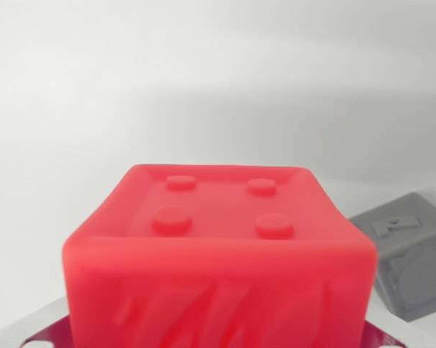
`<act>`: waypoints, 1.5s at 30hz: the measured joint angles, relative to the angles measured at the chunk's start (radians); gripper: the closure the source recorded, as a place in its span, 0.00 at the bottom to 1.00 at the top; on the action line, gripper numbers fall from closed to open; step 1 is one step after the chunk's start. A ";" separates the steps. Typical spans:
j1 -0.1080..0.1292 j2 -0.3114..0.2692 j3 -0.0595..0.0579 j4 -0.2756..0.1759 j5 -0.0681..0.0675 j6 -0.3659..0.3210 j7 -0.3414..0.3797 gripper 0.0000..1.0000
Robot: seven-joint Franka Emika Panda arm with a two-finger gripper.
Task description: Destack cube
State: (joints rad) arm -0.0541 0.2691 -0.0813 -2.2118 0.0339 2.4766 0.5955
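A red cube fills the lower middle of the wrist view, closest to the lens and slightly blurred. Its top face has a raised rim and four round studs; its front face carries embossed slanted marks. Metallic gripper parts peek out at the bottom corners beside the cube, and the jaws pinch it. Behind and toward the wrist view's right lies a smaller grey cube, tilted, well apart from the red one. Pale, bare surface spreads beyond.
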 joint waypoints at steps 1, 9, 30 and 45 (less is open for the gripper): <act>0.004 0.002 0.000 0.002 0.000 0.000 0.011 1.00; 0.030 0.016 0.001 0.016 0.000 0.000 0.091 1.00; 0.097 0.054 0.004 0.061 0.002 -0.002 0.298 1.00; 0.140 0.083 0.005 0.096 0.004 -0.007 0.436 1.00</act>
State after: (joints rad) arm 0.0864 0.3518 -0.0766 -2.1155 0.0381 2.4694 1.0311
